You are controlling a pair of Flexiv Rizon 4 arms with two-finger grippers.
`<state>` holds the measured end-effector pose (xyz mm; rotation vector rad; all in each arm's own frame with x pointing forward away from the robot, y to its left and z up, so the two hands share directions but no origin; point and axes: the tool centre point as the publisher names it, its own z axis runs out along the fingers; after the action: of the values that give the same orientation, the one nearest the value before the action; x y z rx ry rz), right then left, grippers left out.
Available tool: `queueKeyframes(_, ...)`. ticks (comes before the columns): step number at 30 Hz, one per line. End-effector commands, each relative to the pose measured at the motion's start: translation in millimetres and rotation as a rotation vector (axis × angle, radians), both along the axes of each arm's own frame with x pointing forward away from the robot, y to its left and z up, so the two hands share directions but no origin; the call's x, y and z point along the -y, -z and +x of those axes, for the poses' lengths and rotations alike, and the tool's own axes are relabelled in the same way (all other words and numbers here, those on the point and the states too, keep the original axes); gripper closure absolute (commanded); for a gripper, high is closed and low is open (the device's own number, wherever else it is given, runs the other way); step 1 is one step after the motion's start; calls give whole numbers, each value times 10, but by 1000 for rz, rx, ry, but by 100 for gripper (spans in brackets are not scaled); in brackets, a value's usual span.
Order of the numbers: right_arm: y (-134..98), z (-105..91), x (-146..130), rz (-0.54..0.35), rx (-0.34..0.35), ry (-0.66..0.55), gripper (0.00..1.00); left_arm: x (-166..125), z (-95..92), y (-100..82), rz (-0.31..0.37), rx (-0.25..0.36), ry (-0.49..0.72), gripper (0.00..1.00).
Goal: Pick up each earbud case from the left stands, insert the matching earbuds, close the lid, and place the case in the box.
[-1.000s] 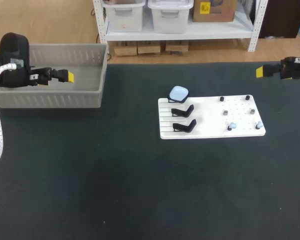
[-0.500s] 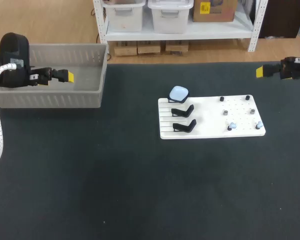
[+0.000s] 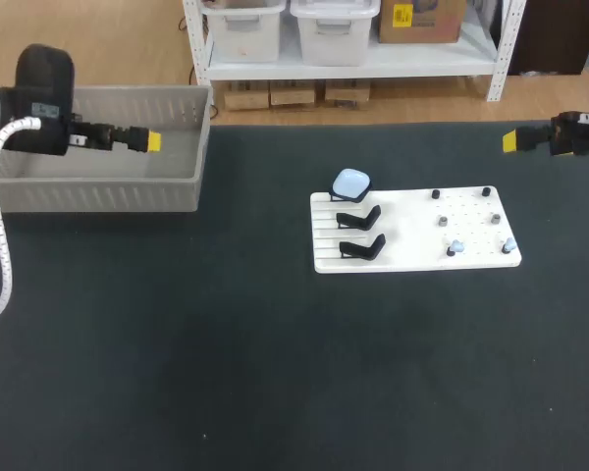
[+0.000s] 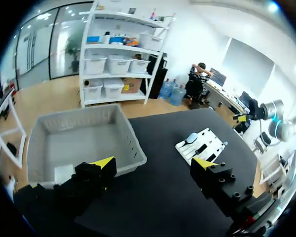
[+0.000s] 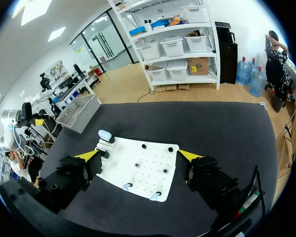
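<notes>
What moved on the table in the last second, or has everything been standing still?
The left gripper shifted a little toward the far side of the table and to the right, over the grey box. Its fingers are open and hold nothing. Nothing was taken hold of or let go. The right gripper, the light blue earbud case and the white board stayed as they were.
</notes>
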<state>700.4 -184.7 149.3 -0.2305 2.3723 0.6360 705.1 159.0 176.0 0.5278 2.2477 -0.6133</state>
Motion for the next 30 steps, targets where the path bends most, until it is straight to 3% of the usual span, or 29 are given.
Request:
queueKeyframes(1, -2, -1, 1, 0, 0, 0, 0, -15, 78, 46, -126, 154, 338, 0)
queueKeyframes(12, -2, -1, 1, 0, 0, 0, 0, 282, 330, 101, -49, 202, 671, 0)
queueKeyframes(16, -2, -1, 1, 0, 0, 0, 0, 390, 388, 163, -58, 210, 794, 0)
queueKeyframes(30, -2, -1, 1, 0, 0, 0, 0, 405, 415, 179, -44, 208, 784, 0)
